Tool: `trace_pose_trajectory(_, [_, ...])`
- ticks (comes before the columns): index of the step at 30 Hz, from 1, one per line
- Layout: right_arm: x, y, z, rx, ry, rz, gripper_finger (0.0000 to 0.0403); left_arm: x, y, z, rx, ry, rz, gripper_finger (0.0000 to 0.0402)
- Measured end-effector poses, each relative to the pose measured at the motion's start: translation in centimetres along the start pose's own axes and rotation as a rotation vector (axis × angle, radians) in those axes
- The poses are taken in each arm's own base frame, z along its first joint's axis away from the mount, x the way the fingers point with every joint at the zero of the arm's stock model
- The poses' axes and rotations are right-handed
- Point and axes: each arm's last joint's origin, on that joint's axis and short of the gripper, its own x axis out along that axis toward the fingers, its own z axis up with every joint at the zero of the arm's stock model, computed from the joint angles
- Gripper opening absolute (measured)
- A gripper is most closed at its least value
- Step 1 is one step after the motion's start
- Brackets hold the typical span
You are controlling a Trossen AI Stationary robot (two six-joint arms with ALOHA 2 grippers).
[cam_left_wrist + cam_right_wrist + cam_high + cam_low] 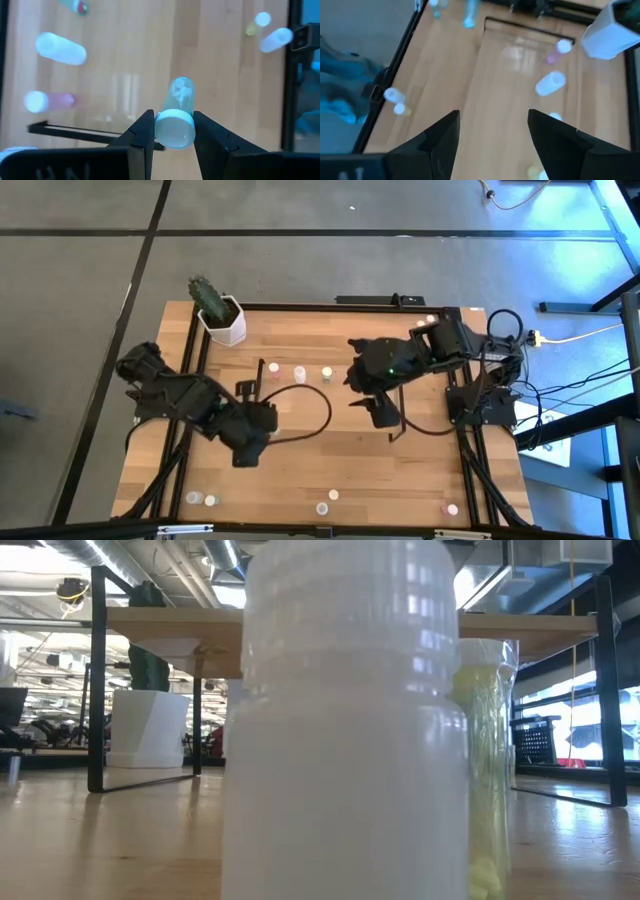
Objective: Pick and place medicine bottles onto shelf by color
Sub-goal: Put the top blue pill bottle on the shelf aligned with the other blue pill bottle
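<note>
Bottles crowd the shelf's light-wood board point(300, 402): left gripper point(173, 131) pinches a clear pale-capped bottle point(176, 120); right gripper point(492, 131) gapes empty; white hexagonal cactus pot point(224, 323) at ten o'clock.

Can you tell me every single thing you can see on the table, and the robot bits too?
table: one, light wood, under everything
shelf: one, light wood with black end frames, middle of the table
cactus pot: one, white with a green cactus, far left corner
bottles on shelf: four, pink, white, green and yellow, in a row
loose bottles: at least five, pale caps, colours hard to tell, along the near edge
held bottle: one, clear-white, between the left gripper's fingers
left gripper: dark, shut on the held bottle, near side of the shelf's left end
right gripper: dark, open, empty, over the shelf's right end
</note>
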Motion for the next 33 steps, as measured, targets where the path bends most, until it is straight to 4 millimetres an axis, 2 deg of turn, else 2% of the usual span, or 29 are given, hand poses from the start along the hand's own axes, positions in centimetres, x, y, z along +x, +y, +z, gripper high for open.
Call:
trace_pose_trajectory(9, [-0.1,2.0,-0.6,-0.026,0.066,0.038,0.0236,1.5,1.3,1.4,0.095,0.023,0.032,0.0094])
trace_pose_trajectory(14, [-0.1,2.1,-0.7,-0.023,0.073,0.022,0.0236,3.0,0.5,2.2,0.169,0.048,-0.005,0.0094])
trace_pose_trajectory(20, [-0.1,2.1,-0.7,-0.024,0.073,0.021,0.0236,4.0,-0.1,2.6,0.171,0.064,-0.014,0.0094])
trace_pose_trajectory(27, [-0.2,3.0,-1.0,-0.083,0.098,0.056,0.0236,6.1,-2.5,3.0,0.107,0.079,-0.015,0.0094])
trace_pose_trajectory(33, [-0.4,4.7,-1.2,-0.148,0.109,0.092,0.0236,8.4,-5.8,2.5,0.059,0.150,-0.049,0.0094])
